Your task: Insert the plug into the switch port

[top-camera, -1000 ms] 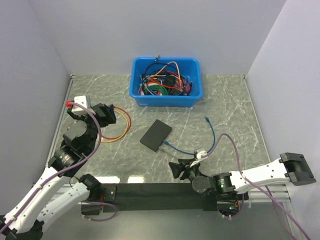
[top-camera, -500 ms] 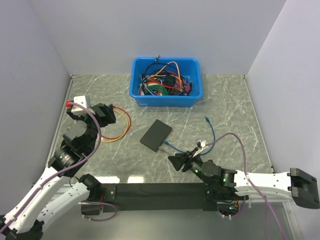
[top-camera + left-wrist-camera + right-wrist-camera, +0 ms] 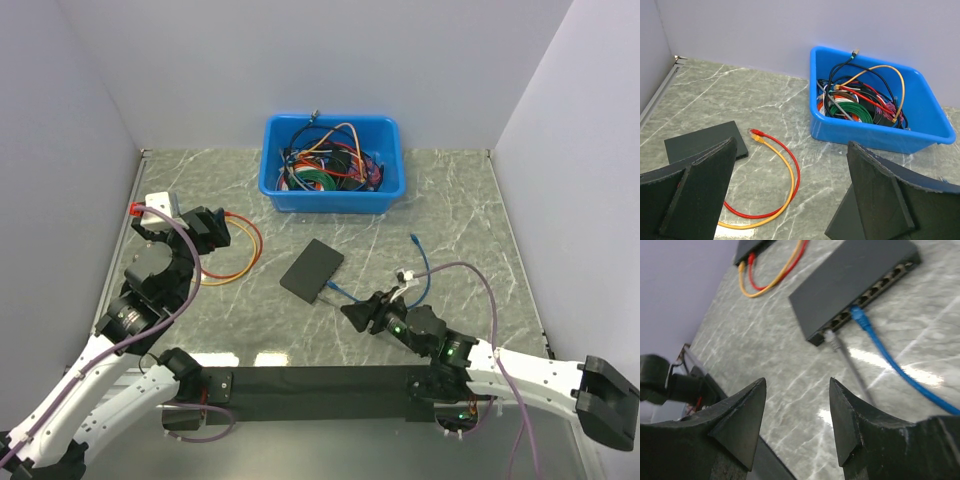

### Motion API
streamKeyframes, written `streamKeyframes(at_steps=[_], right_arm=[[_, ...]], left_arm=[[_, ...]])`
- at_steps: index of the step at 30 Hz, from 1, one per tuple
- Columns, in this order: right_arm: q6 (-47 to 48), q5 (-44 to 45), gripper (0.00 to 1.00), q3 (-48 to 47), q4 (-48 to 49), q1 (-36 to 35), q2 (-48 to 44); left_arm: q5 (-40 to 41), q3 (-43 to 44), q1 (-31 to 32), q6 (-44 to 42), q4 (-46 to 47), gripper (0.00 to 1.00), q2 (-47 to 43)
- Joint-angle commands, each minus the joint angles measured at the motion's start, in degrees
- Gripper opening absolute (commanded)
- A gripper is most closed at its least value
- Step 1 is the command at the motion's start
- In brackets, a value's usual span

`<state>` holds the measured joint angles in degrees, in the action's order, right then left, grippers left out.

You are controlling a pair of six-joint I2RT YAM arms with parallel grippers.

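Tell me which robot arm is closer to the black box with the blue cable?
Right. The right gripper hovers by the black switch, at its port edge; the left gripper is farther away, off to its left.

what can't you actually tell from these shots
- Whether the plug is fully seated in the switch port: right wrist view blurred, top view too small.
- Where the grey cable leads: it fades into blur in the right wrist view.
- Lowest cables in the blue bin: buried under the tangle, top and left wrist views.
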<state>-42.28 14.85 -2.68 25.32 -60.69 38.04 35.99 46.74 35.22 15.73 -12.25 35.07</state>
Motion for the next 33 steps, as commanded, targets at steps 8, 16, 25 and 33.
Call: streamKeyframes(at_steps=[8, 16, 25, 33], right_arm=[[-3.1, -14.1, 0.63, 0.7, -2.0, 14.3, -2.4], [-4.7, -17.5, 0.64, 2.1, -2.9, 19.0, -5.3], [-4.1, -17.8, 0.64, 2.3, -2.8, 19.3, -6.8], [-3.9, -17.8, 0.64, 2.5, -3.6, 19.2, -9.6]], left_arm=[[1.7, 1.5, -0.1, -0.1, 1.1, 0.97, -0.8], [1.8, 1.4, 0.0, -0.1, 1.1, 0.97, -0.7], [2.0, 1.5, 0.0, -0.1, 1.0, 0.97, -0.6], [2.4, 1.5, 0.0, -0.1, 1.0, 0.97, -0.7]])
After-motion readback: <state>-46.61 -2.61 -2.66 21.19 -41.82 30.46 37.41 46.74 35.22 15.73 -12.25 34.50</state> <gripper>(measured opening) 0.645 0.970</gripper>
